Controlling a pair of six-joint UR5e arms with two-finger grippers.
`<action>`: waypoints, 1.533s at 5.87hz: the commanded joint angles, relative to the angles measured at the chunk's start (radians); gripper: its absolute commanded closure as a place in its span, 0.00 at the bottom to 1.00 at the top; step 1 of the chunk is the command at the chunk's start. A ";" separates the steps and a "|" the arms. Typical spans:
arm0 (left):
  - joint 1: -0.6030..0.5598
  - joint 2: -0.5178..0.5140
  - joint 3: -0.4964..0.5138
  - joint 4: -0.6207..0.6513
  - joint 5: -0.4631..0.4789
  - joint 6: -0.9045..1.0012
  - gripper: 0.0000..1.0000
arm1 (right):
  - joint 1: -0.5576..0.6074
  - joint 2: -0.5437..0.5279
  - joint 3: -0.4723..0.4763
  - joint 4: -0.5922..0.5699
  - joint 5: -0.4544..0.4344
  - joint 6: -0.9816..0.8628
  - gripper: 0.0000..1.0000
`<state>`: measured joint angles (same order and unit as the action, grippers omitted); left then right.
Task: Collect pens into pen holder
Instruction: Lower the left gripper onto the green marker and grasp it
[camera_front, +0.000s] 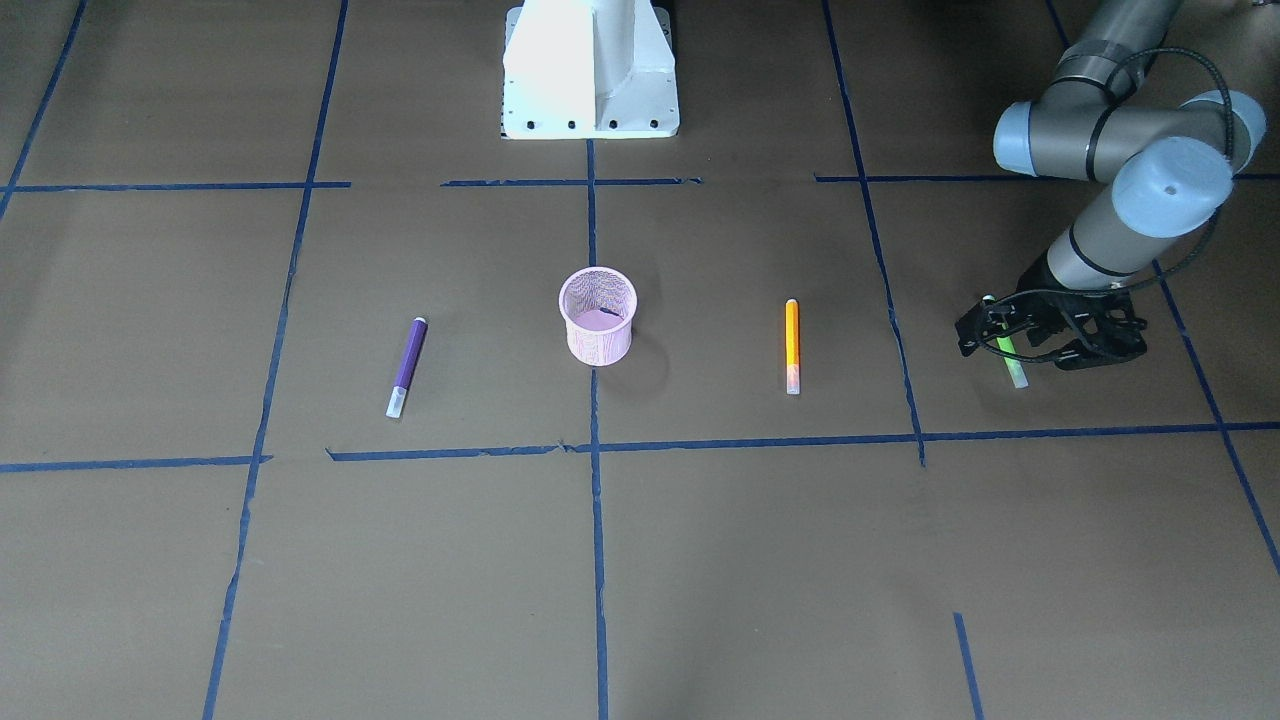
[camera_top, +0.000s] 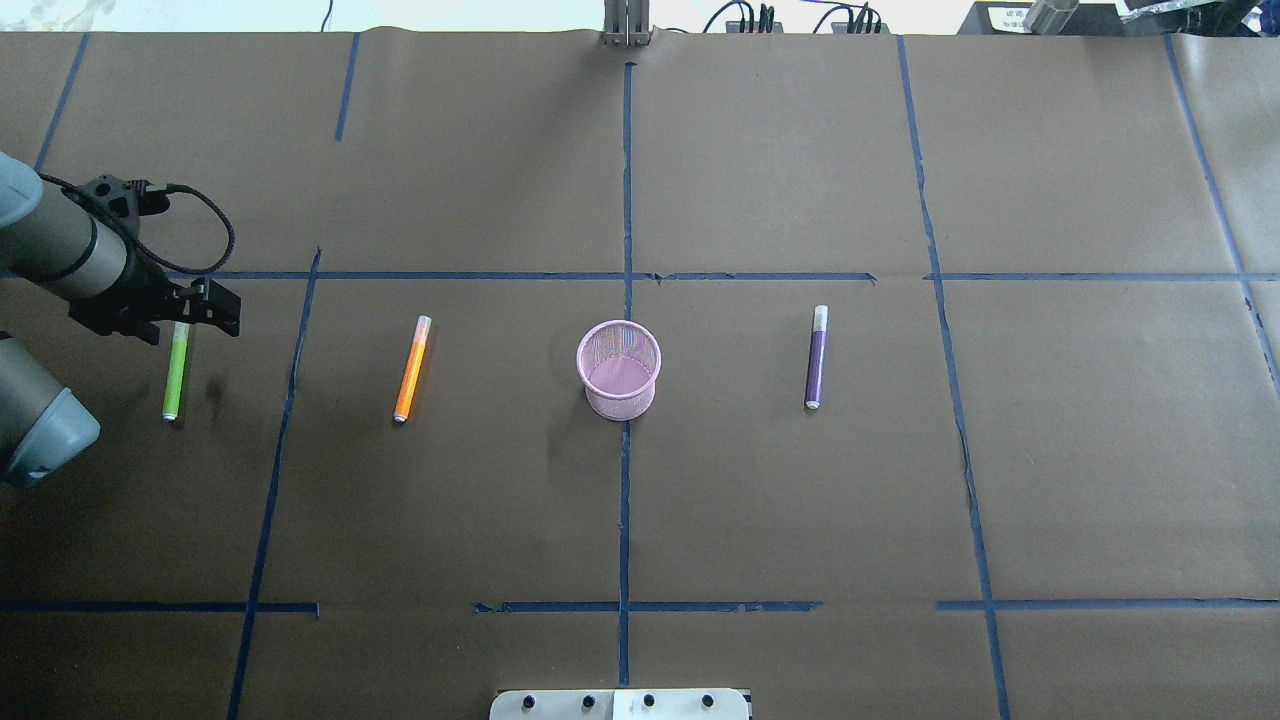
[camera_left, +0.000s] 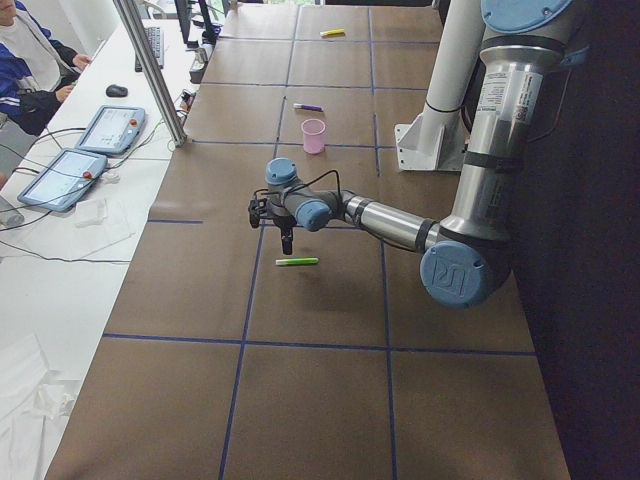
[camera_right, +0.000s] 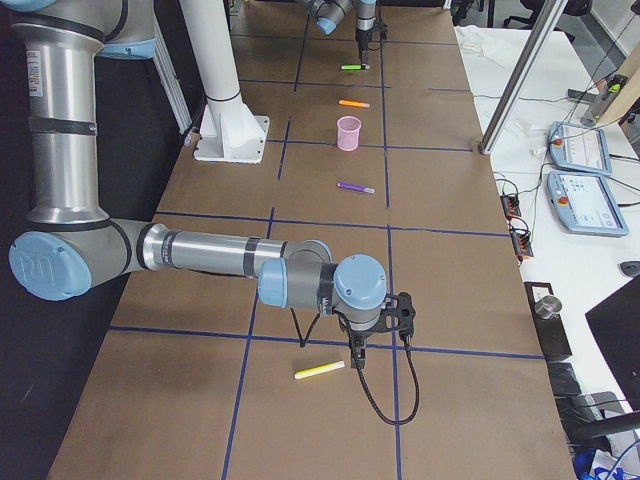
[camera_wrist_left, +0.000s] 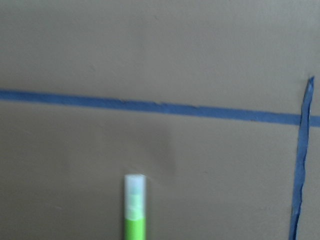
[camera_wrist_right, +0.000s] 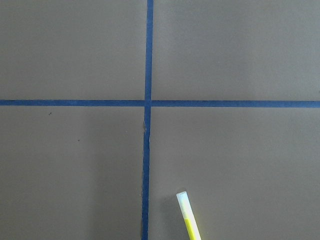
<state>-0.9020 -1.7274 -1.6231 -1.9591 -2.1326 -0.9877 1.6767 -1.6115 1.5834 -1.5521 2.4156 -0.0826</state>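
The pink mesh pen holder (camera_front: 598, 318) (camera_top: 619, 370) stands upright at the table's middle and looks empty. A purple pen (camera_top: 816, 357) lies to its right in the overhead view. An orange pen (camera_top: 411, 368) lies to its left. A bright green pen (camera_top: 176, 370) (camera_wrist_left: 135, 215) lies flat at the far left. My left gripper (camera_top: 180, 320) (camera_front: 1005, 332) hovers over its cap end, looks open and holds nothing. A yellow-green pen (camera_right: 320, 370) (camera_wrist_right: 189, 220) lies at the table's right end. My right gripper (camera_right: 357, 350) hangs just beside it; it is open.
The white robot base (camera_front: 590, 70) stands at the table's robot-side edge. Blue tape lines cross the brown table. A side bench with tablets (camera_left: 90, 150), a metal pole (camera_left: 150, 70) and a seated person runs along the operators' side.
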 joint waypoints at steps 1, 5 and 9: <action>0.006 0.012 0.021 -0.026 0.008 -0.005 0.00 | 0.000 -0.001 0.000 0.000 0.000 0.001 0.00; 0.002 0.011 0.124 -0.129 0.008 0.038 0.12 | 0.000 0.001 0.003 0.000 0.011 0.001 0.00; -0.009 0.011 0.123 -0.126 0.010 0.040 0.94 | 0.000 0.004 -0.003 0.000 0.011 0.001 0.00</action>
<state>-0.9080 -1.7160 -1.5000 -2.0857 -2.1230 -0.9481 1.6766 -1.6082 1.5816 -1.5524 2.4267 -0.0813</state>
